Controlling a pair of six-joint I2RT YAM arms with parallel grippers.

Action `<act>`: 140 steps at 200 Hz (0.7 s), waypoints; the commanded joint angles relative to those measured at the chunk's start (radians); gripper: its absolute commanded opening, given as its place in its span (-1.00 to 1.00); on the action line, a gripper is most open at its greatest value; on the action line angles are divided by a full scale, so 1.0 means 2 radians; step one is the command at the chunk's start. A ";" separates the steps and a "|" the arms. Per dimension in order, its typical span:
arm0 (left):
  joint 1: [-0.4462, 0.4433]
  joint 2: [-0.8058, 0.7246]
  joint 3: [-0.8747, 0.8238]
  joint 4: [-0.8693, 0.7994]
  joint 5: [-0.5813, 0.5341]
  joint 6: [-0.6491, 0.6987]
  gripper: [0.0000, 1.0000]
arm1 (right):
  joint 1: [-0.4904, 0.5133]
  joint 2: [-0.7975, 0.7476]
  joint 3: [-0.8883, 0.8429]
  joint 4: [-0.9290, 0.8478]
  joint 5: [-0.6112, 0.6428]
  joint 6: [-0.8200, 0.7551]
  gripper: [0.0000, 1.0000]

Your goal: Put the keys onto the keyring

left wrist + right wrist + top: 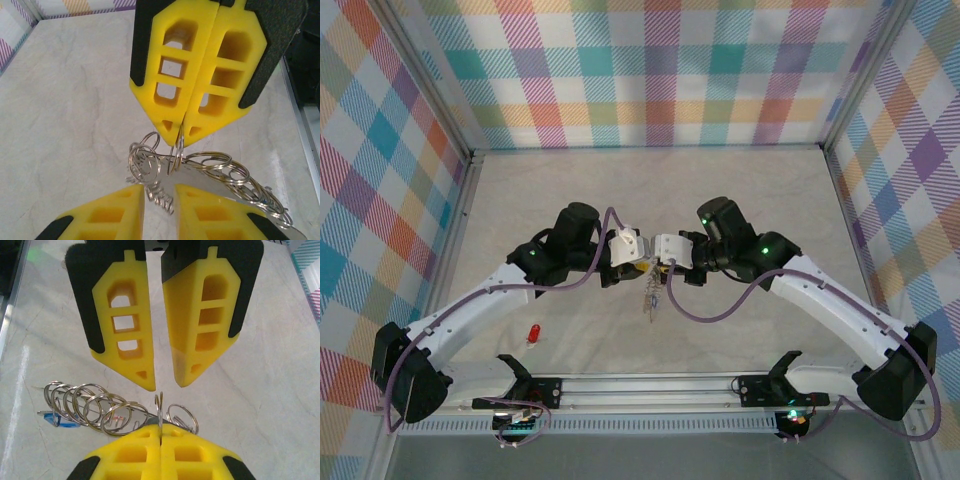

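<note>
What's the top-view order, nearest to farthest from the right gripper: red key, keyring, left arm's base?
1. keyring, clamped in the right gripper, hanging at centre.
2. red key, lying loose to its left.
3. left arm's base, near-left corner.

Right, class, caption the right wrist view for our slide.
Right gripper shut on the keyring; left gripper open, facing it.

Beyond the keyring [651, 298] the table [650, 190] lies bare to the back wall [650, 75] — free passage. Left and right of the keyring, the left arm [475, 303] and right arm [830, 305] bar the way, with the left gripper [638, 262] and right gripper [661, 266] almost tip to tip over it. Nearer than the keyring, the table is open to the rail [640, 385], save a red key [533, 334] well to its left.
</note>
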 commanded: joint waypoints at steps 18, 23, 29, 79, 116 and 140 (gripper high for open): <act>-0.004 -0.005 -0.003 0.051 0.029 -0.007 -0.54 | 0.011 0.012 0.010 -0.010 -0.013 -0.013 -1.00; -0.005 -0.005 -0.003 0.054 0.030 -0.008 -0.55 | 0.011 0.012 0.009 -0.009 -0.015 -0.013 -1.00; -0.004 -0.005 -0.002 0.057 0.032 -0.009 -0.54 | 0.011 0.012 0.008 -0.007 -0.018 -0.012 -1.00; -0.005 -0.002 -0.006 0.077 0.070 -0.003 -0.54 | 0.011 0.010 0.000 0.013 -0.035 -0.002 -1.00; -0.005 -0.007 -0.012 0.093 0.074 -0.002 -0.56 | 0.011 0.010 -0.006 0.019 -0.041 0.001 -1.00; -0.005 -0.005 -0.007 0.094 0.078 -0.001 -0.59 | 0.011 0.008 -0.010 0.022 -0.055 0.000 -1.00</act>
